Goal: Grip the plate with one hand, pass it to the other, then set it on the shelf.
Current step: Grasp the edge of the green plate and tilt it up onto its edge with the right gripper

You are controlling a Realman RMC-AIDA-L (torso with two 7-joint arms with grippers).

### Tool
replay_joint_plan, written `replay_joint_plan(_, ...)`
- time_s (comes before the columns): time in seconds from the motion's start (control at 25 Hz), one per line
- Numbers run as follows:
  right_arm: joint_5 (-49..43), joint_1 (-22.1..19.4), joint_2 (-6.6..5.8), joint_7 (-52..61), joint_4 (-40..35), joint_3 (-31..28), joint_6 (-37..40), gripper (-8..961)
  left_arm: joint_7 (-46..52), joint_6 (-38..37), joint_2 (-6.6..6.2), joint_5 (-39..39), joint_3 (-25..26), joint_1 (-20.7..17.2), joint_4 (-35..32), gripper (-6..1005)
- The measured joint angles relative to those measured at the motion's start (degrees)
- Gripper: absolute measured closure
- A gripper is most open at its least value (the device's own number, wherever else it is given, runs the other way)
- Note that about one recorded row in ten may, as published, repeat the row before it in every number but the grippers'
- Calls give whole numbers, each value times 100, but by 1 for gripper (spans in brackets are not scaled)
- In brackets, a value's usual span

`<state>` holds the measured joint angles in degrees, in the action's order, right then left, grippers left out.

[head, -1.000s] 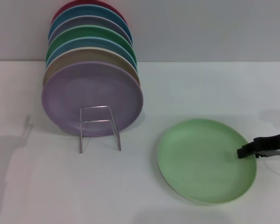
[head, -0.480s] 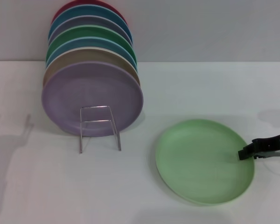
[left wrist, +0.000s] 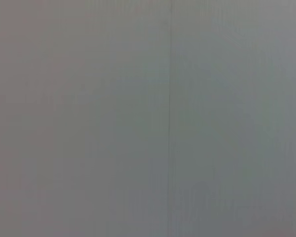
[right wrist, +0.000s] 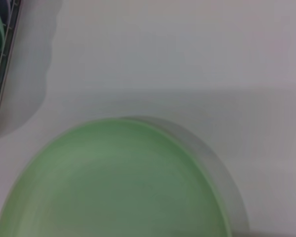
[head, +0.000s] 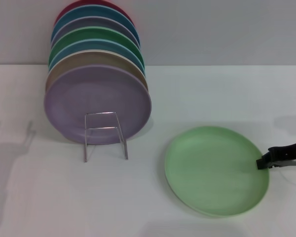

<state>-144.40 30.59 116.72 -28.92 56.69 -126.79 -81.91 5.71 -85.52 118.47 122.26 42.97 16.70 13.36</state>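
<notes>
The light pastel-green plate (head: 214,170) lies on the white table right of centre in the head view. My right gripper (head: 260,162) reaches in from the right edge and sits over the plate's right rim, its tip just inside the edge. The right wrist view shows the plate (right wrist: 113,182) close below it. The silver-wire shelf (head: 105,134) stands at the left, its small front loop free. Of my left arm only a dark sliver shows, at the far left edge of the head view. The left wrist view shows only plain grey.
A row of upright plates fills the shelf behind the loop, with a lilac plate (head: 96,98) at the front and a darker green plate (head: 96,37) further back. The white table (head: 197,98) meets a grey wall behind. The shelf's wires also show in the right wrist view (right wrist: 2,74).
The plate has shifted slightly left. My right gripper's tip has drawn back a little to the right, toward the plate's rim.
</notes>
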Motion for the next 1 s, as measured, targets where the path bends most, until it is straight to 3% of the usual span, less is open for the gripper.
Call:
replay_joint_plan(0.84, 43, -152, 46, -25, 565, -31, 335, 928, 0, 0, 0, -10, 34, -23, 4, 199)
replay_joint_plan(1.0, 51, -238, 109, -34, 935, -44, 401, 934, 0, 0, 0, -10, 45, -35, 12, 200)
